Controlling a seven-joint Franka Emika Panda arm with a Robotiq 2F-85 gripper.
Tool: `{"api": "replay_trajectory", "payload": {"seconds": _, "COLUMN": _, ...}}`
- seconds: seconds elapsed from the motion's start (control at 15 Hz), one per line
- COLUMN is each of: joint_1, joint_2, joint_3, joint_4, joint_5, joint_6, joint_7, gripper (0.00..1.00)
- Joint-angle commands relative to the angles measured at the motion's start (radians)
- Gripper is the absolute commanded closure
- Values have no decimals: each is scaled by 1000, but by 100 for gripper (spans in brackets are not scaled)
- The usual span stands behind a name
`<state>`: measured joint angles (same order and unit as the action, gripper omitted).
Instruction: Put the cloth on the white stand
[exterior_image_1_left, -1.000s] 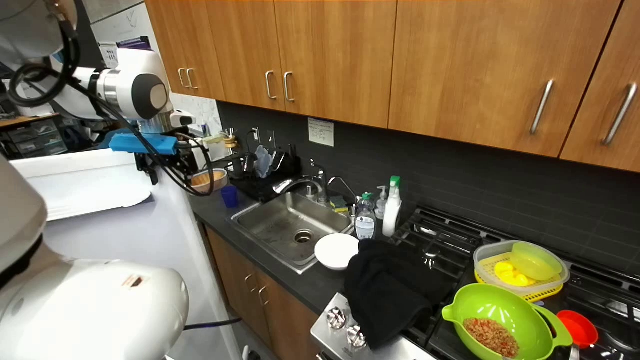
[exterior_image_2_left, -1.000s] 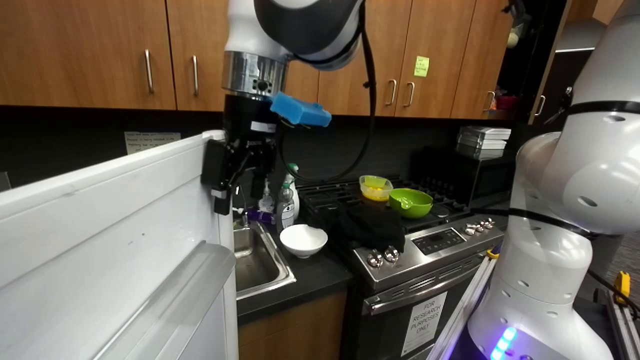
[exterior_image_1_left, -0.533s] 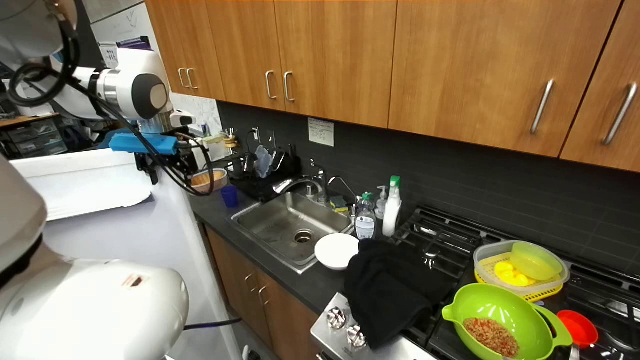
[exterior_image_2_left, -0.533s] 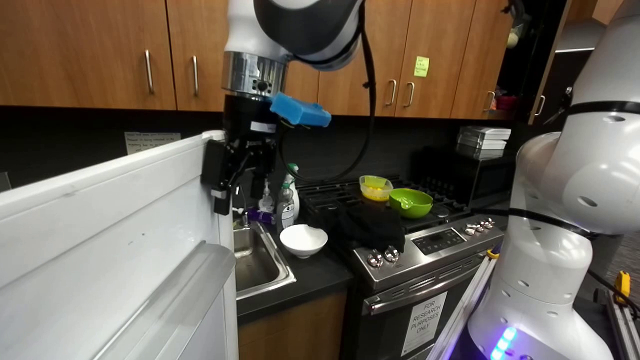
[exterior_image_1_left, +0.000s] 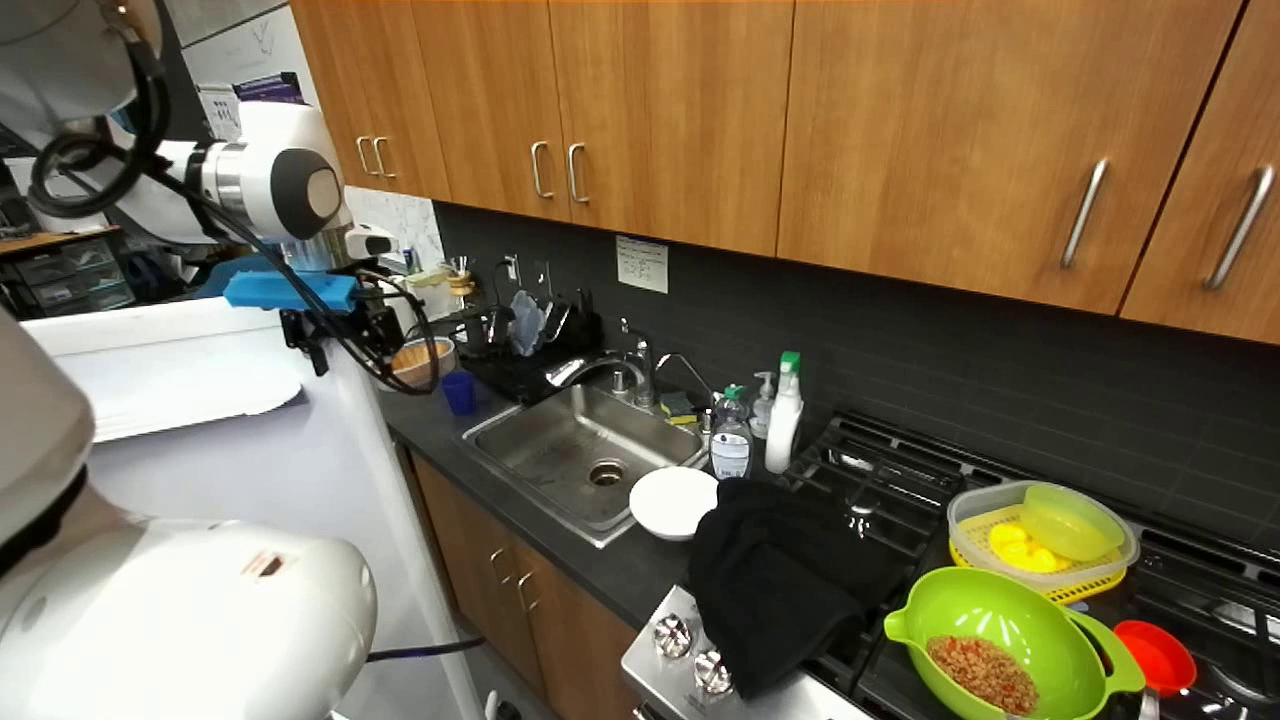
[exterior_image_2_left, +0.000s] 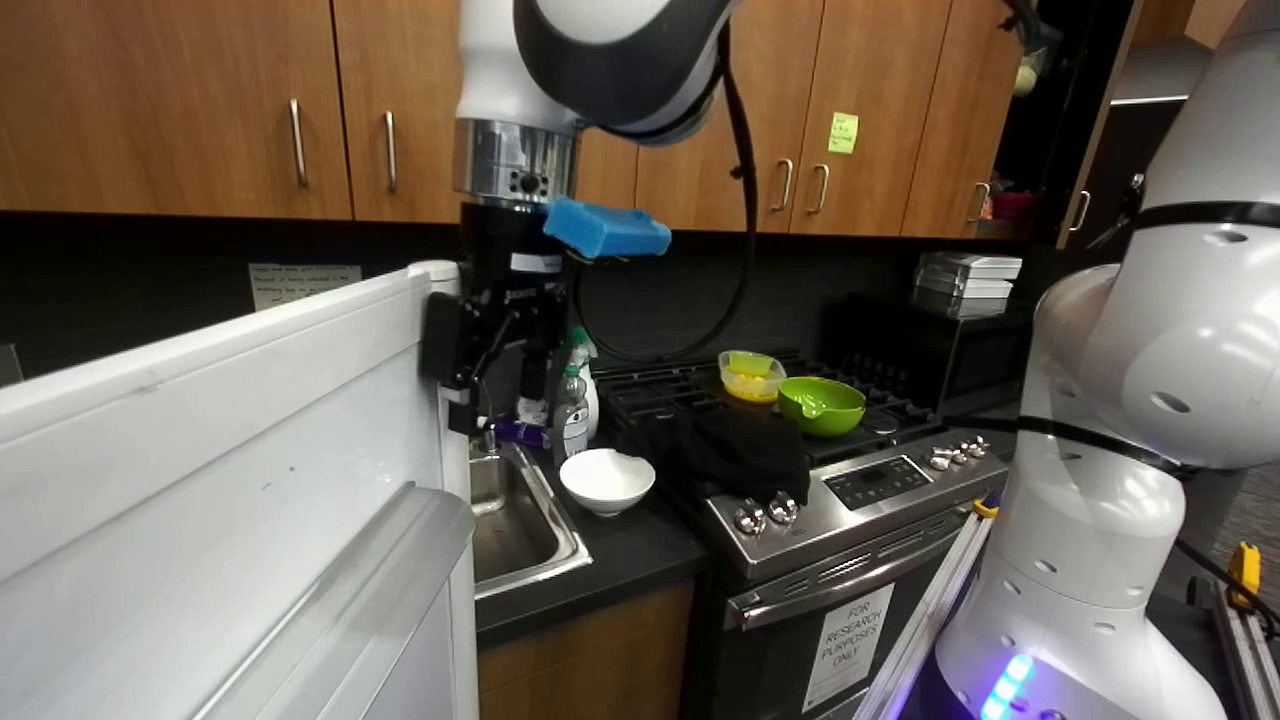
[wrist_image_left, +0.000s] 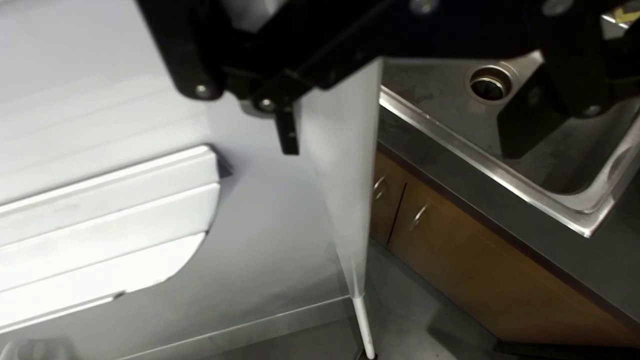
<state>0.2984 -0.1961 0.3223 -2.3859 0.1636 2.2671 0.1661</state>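
A black cloth lies bunched over the front left of the stove and hangs over its front edge. It also shows in an exterior view; it is out of the wrist view. The white stand is an upright white panel with a ledge and also shows in an exterior view and the wrist view. My gripper is open and empty at the stand's top corner, far from the cloth. In the wrist view the stand's edge runs between the spread fingers; whether they touch it is unclear.
The sink lies between the stand and the stove. A white bowl and several bottles stand beside the sink. A green bowl and a plastic container stand on the stove. Wooden cabinets hang above.
In both exterior views my gripper has moved slightly right and a little down. The stand's edge has shifted slightly right in an exterior view. The cloth has not moved.
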Motion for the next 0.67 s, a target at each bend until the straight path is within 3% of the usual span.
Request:
{"api": "replay_trajectory", "payload": {"seconds": 0.0, "joint_1": -32, "joint_2": 37, "joint_3": -6, "joint_4": -10, "joint_5": -57, "joint_6": -24, "joint_7": 94, "gripper": 0}}
{"api": "replay_trajectory", "payload": {"seconds": 0.6, "joint_1": -156, "joint_2": 68, "joint_3": -113, "joint_4": -59, "joint_5": -154, "joint_6": -23, "joint_7": 171, "gripper": 0}}
